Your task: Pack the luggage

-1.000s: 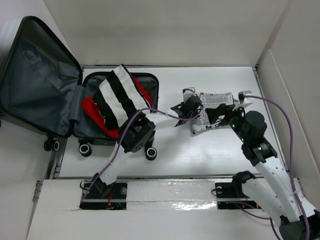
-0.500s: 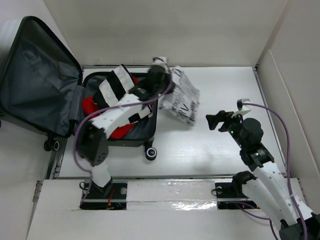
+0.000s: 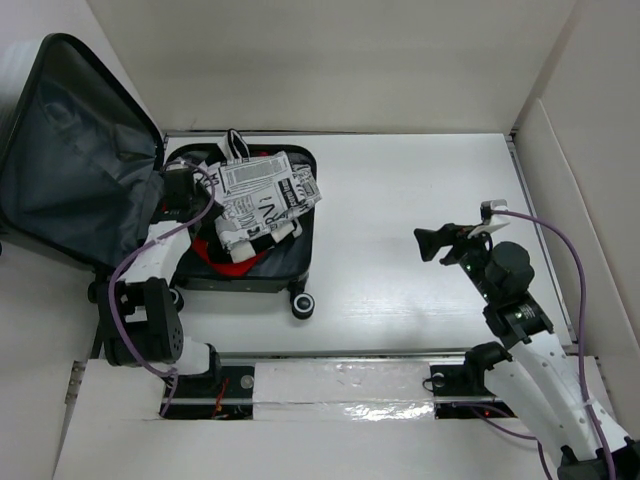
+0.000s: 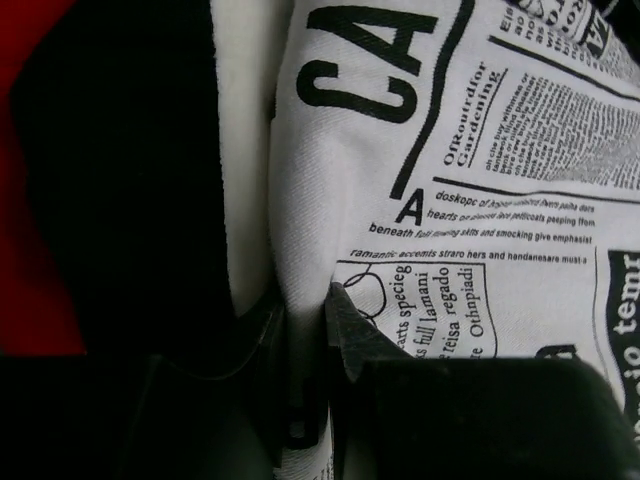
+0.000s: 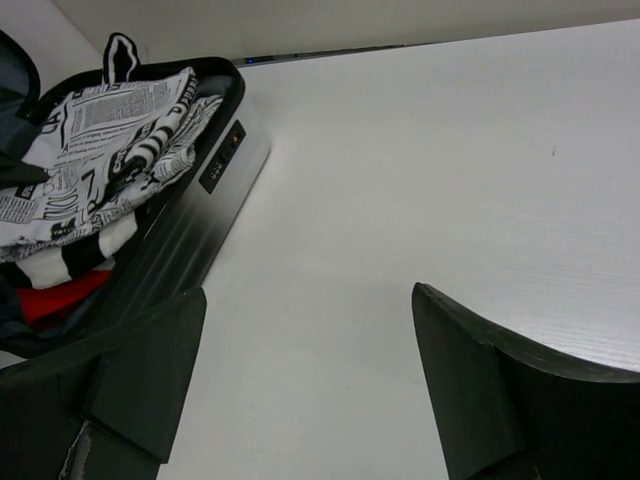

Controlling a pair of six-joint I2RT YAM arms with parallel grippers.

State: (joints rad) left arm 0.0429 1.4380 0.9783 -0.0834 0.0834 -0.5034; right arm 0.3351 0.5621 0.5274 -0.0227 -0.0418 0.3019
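Table (image 3: 390,310), white, seen from above, with 2 robot arms mounted at its near edge. The right gripper (image 3: 437,243) hovers over bare tabletop on the right, its jaws spread wide with nothing between them. On the left side of the table lies the luggage (image 3: 262,278), a small dark hard-shell suitcase on black wheels (image 3: 302,306). It is open, its grey-lined lid (image 3: 70,150) raised to the left. Inside the lower shell, a red garment (image 3: 228,264) lies lowest, a black-and-white striped garment (image 3: 258,236) rests on it, and a newspaper-print cloth (image 3: 265,188) is on top. The left gripper (image 3: 207,203) is over the shell's left side, clenched on the newspaper-print cloth. In the left wrist view its fingers (image 4: 345,335) pinch a fold of the printed fabric.
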